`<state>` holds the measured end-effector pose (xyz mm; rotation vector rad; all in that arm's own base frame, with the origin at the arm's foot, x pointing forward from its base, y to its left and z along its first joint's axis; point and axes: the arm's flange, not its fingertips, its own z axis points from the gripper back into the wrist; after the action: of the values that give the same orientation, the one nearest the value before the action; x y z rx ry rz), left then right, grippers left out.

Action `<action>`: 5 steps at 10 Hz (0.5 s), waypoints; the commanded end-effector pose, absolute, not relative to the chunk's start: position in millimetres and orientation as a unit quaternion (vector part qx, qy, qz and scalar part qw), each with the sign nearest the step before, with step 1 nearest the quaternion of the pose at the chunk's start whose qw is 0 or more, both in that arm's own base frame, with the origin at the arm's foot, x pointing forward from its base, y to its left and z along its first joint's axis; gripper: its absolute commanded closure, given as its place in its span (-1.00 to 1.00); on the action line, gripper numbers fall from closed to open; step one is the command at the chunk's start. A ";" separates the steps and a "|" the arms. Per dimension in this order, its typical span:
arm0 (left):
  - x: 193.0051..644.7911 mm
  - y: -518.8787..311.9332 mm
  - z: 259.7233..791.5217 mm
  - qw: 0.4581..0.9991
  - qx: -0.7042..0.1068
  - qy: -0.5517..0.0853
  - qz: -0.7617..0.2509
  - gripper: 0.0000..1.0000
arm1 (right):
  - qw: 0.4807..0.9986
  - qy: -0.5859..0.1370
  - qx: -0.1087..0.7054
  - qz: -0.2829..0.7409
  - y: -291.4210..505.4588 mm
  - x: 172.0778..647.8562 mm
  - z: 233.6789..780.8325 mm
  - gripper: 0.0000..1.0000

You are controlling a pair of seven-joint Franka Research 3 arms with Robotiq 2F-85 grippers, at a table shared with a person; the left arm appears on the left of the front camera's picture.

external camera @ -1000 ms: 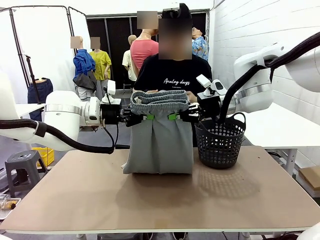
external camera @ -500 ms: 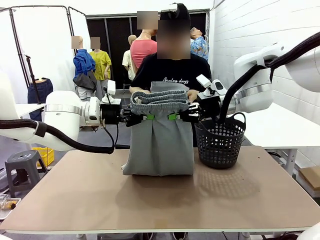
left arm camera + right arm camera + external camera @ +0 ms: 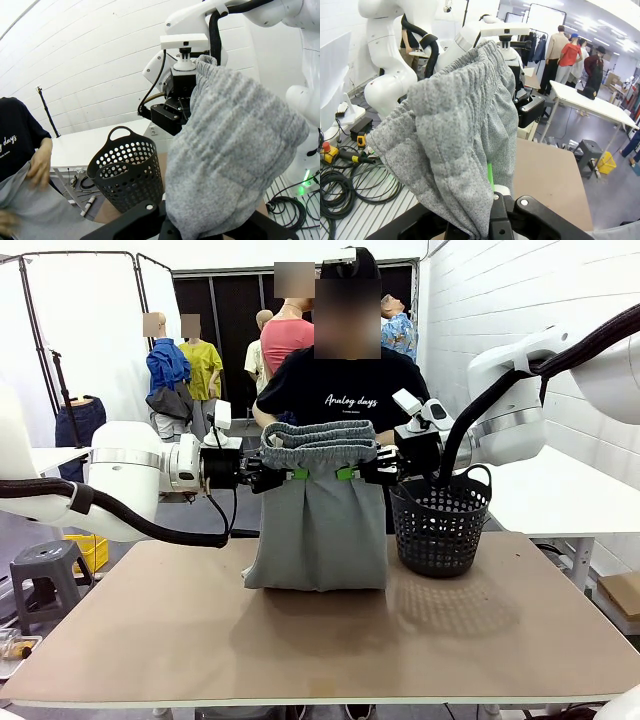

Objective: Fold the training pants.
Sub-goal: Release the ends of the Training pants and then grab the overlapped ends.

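— Brown worktop (image 3: 320,640) below, black basket (image 3: 440,530) just beside on the right. Held upright: training pants (image 3: 318,530), lower end resting on the worktop. Clamped shut on one end of the waistband (image 3: 318,440), left gripper (image 3: 296,475); on the other end, right gripper (image 3: 346,473).
— Best way to lay them down?
— Probably lower both ends together, level and slow, with the waistband taut. Steer clear of the basket; mind slack bunching underneath.

Training pants (image 3: 318,530) hide person (image 3: 345,390) below chest.
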<state>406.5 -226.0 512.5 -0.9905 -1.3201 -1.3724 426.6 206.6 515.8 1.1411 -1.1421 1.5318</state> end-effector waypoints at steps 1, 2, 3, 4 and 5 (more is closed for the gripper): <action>405.3 -226.5 516.7 0.476 -0.402 -0.544 -0.562 1.00 | 0.438 -0.465 0.467 0.611 205.5 424.1 515.4 1.00; 405.3 -226.5 516.7 0.476 -0.402 -0.544 -0.562 1.00 | 0.438 -0.465 0.467 0.611 205.5 424.1 515.4 1.00; 405.3 -226.5 516.7 0.476 -0.402 -0.544 -0.562 1.00 | 0.438 -0.465 0.467 0.611 205.5 424.1 515.4 1.00; 405.3 -226.5 516.7 0.476 -0.402 -0.544 -0.562 1.00 | 0.438 -0.465 0.467 0.611 205.5 424.1 515.4 1.00; 405.3 -226.5 516.7 0.476 -0.402 -0.544 -0.562 1.00 | 0.438 -0.465 0.467 0.611 205.5 424.1 515.4 1.00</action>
<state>406.5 -226.0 512.5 -0.9905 -1.3201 -1.3724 426.6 206.6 515.8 1.1411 -1.1421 1.5318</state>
